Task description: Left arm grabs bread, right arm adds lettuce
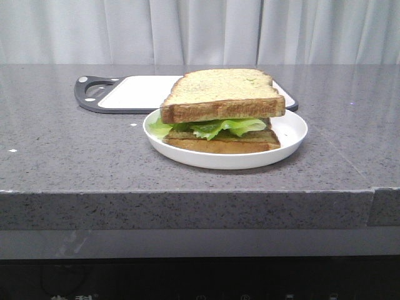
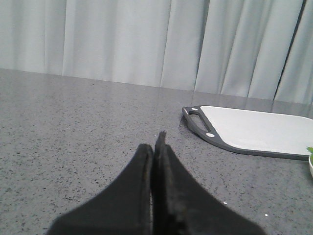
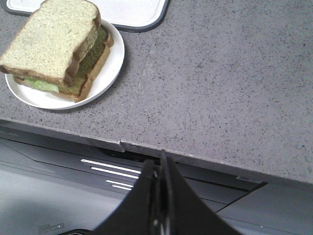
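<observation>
A thick bread slice [image 1: 222, 94] with a pale speckled face lies on top of a green lettuce leaf [image 1: 215, 127] and a thinner bottom slice [image 1: 219, 143], all on a white plate [image 1: 290, 134]. The stack also shows in the right wrist view: bread [image 3: 51, 39], lettuce [image 3: 40, 84], plate [image 3: 110, 66]. My left gripper [image 2: 155, 144] is shut and empty, low over bare counter, left of the cutting board. My right gripper [image 3: 160, 164] is shut and empty, off the counter's front edge, right of the plate. Neither gripper shows in the front view.
A white cutting board [image 1: 134, 92] with a dark grey rim and handle lies behind the plate; it also shows in the left wrist view [image 2: 259, 129] and in the right wrist view [image 3: 128, 11]. The grey counter's front edge [image 3: 195, 156] runs just ahead of my right gripper. Curtains hang behind.
</observation>
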Controlling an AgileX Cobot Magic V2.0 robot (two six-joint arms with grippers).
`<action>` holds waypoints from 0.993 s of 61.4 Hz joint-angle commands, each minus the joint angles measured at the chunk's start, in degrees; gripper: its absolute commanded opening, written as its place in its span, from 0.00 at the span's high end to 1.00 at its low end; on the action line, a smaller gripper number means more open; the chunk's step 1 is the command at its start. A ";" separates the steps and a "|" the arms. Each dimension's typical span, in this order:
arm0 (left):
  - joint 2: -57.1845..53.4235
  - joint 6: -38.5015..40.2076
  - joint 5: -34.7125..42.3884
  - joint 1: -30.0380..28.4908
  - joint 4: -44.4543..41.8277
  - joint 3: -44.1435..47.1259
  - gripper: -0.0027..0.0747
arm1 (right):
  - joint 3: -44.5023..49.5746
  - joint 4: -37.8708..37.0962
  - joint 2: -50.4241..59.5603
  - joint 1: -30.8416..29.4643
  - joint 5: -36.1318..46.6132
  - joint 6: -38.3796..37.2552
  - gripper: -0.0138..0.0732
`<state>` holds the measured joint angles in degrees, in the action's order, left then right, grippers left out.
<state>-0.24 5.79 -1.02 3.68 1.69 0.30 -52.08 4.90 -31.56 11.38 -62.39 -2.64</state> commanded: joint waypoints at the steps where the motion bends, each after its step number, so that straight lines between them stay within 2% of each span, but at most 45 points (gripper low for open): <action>1: -1.03 -0.19 3.94 -0.13 0.20 0.29 0.99 | -1.18 -0.58 -0.28 -0.49 3.12 0.32 0.98; 36: -1.03 -0.19 3.94 -0.13 0.20 0.29 0.99 | -1.13 -2.09 -0.28 -0.49 3.81 0.85 0.98; 44: -1.03 -0.19 3.94 -0.13 0.20 0.29 0.99 | 4.04 -3.84 2.72 -1.52 14.18 0.99 0.98; 52: -1.03 -0.19 3.94 -0.13 0.20 0.29 0.99 | 15.44 -3.61 9.02 -3.79 30.69 0.99 0.98; 61: -1.03 -0.19 3.94 -0.13 0.20 0.29 0.99 | 29.92 -2.93 18.74 -5.12 43.95 0.99 0.98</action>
<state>-0.24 5.79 -1.29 3.68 1.69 0.30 -26.46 2.04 -16.41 7.12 -29.79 -2.20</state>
